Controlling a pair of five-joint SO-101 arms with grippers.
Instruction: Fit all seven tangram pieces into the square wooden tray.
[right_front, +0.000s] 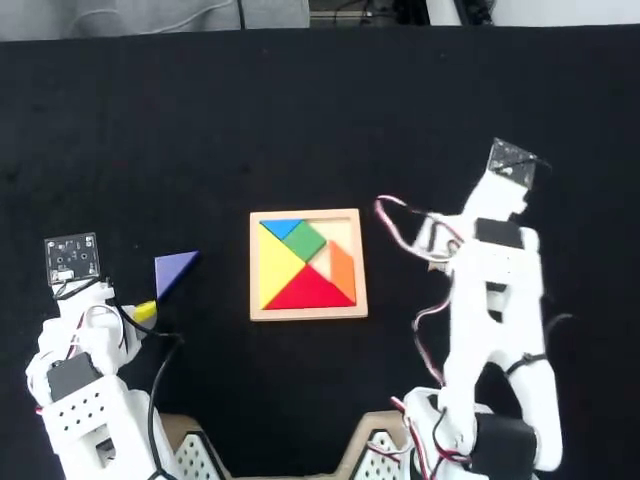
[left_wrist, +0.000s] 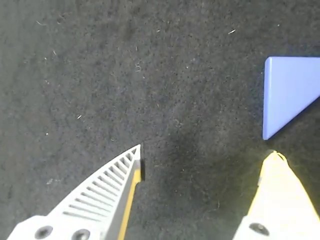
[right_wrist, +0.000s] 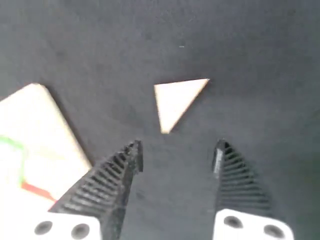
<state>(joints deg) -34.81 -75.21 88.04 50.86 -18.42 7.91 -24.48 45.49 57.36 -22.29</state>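
Black cloth tabletop, wooden tray at centre, part filled. Left gripper jaws spread, blue triangle just off one tip. Right gripper jaws spread, pale triangle just ahead of gap.

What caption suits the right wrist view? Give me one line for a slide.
Right gripper, open, facing a pale triangle piece lying outside the wooden tray.
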